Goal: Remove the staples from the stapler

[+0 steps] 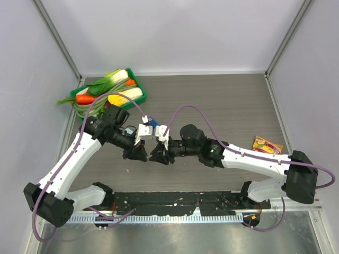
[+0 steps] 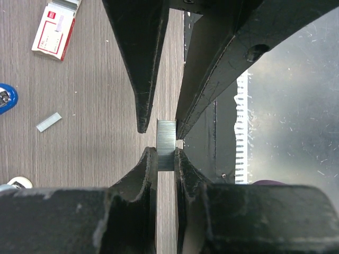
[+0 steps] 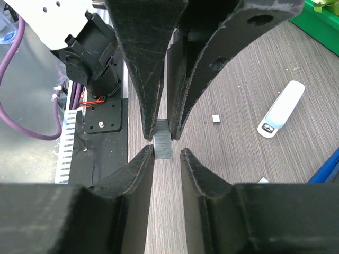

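Note:
The staples (image 2: 166,138) are a short silvery-grey strip held above the wooden table. My left gripper (image 2: 164,152) is shut on one end of the strip. My right gripper (image 3: 167,152) faces it tip to tip and is open around the strip's other end (image 3: 163,142). The strip touches one right finger, and the other finger stands apart from it. In the top view the left gripper (image 1: 139,154) and the right gripper (image 1: 158,155) meet near the table's middle front. A blue stapler (image 2: 6,98) lies at the left edge of the left wrist view. A white stapler (image 3: 280,108) lies on the table.
A loose staple strip (image 2: 48,121) and a red, white and grey packet (image 2: 54,29) lie on the table. A green tray (image 1: 136,80) of vegetables stands at the back left. A colourful packet (image 1: 266,144) lies at the right. A black rail (image 1: 175,203) runs along the near edge.

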`<move>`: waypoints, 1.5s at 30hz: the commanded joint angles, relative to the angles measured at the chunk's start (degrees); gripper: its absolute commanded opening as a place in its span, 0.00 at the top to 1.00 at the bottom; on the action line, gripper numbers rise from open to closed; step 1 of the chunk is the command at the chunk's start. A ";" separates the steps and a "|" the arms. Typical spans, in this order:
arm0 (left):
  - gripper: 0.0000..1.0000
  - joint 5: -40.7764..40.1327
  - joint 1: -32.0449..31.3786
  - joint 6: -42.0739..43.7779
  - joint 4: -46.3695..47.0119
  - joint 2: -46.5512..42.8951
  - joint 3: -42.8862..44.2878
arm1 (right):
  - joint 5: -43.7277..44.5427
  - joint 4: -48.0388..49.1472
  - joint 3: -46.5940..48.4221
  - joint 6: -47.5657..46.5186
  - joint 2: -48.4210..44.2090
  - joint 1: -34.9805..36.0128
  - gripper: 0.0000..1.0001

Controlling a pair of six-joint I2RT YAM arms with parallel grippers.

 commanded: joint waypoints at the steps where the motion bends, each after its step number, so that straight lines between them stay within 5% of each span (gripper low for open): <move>1: 0.90 1.38 -0.39 0.48 -0.05 -0.94 1.55 | -0.72 2.09 2.64 -0.32 0.54 -0.16 0.72; 7: 0.85 0.68 -0.48 -0.05 1.18 -0.77 0.84 | -0.90 2.01 2.63 -0.23 -0.08 -0.16 0.89; 15: 0.52 -1.26 -0.39 -3.38 5.75 0.11 0.49 | 2.60 -0.54 0.88 -0.06 -2.09 -0.08 0.94; 16: 0.45 -1.78 -0.39 -4.00 6.10 0.38 0.58 | 3.22 -0.98 0.53 -0.06 -3.06 -0.16 0.94; 17: 0.25 -2.05 -0.39 -4.35 6.97 0.47 0.75 | 3.93 -1.77 -0.26 -0.06 -3.59 -0.17 0.95; 18: 0.15 -2.57 -0.39 -4.70 7.59 0.90 1.19 | 5.41 -2.38 -0.70 0.03 -4.20 -0.34 0.95; 20: 0.09 -4.33 -0.39 -5.49 9.51 1.52 1.89 | 7.96 -4.57 -2.36 0.38 -6.13 -0.87 0.95; 27: 0.06 -14.18 -0.74 -9.63 21.56 7.49 3.48 | 26.76 -10.64 -10.02 7.58 -14.83 -4.12 0.96; 33: 0.04 -21.55 -7.76 -4.28 25.34 17.77 4.79 | 41.00 -15.92 -13.27 17.69 -19.67 -5.44 0.97; 45: 0.05 -19.02 -12.17 -8.91 34.92 41.40 18.50 | 56.92 -28.40 -12.48 32.54 -21.96 -7.55 0.99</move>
